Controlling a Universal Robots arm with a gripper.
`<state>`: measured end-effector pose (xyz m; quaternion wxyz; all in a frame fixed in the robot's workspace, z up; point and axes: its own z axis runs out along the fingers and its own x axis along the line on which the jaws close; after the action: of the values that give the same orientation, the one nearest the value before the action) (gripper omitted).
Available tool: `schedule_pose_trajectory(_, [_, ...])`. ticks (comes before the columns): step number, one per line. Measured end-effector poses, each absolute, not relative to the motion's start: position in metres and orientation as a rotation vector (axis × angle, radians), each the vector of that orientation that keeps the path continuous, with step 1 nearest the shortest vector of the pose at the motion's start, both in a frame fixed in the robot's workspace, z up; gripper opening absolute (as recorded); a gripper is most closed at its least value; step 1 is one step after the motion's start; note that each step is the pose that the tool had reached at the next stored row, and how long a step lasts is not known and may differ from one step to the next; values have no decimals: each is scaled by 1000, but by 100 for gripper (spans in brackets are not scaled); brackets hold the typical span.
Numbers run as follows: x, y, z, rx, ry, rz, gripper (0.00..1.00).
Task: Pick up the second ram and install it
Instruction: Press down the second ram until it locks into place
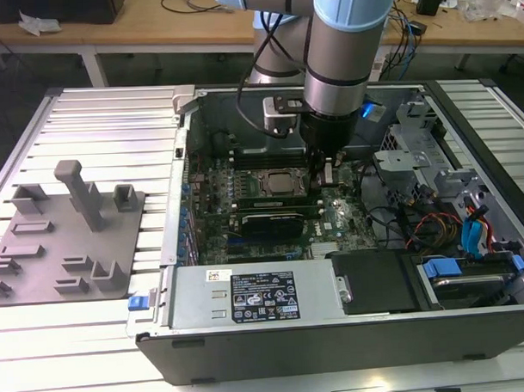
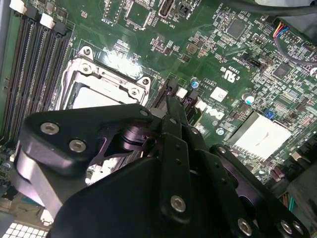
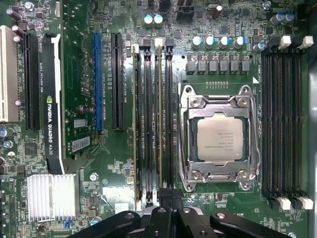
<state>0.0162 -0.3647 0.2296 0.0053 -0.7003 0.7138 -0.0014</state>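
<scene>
Seating is in hand: the gripper (image 3: 166,201) jaws sit shut and empty above the second ram (image 3: 156,124) (edge-on), directly beneath them in its slot beside the processor (image 3: 220,140); firm, even downward pressure seems needed.

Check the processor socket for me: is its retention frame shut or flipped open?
Shut. In the first wrist view the silver frame lies flat around the processor, which sits inside it.

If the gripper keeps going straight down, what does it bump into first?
Probably the memory slots beside the processor. The gripper points down at them, though how near it is cannot be told.
</scene>
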Motion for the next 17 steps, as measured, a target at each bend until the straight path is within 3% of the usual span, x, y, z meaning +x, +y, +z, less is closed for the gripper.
schedule_pose_trajectory(17, [9,-365,258,-2192,2235,-5,8])
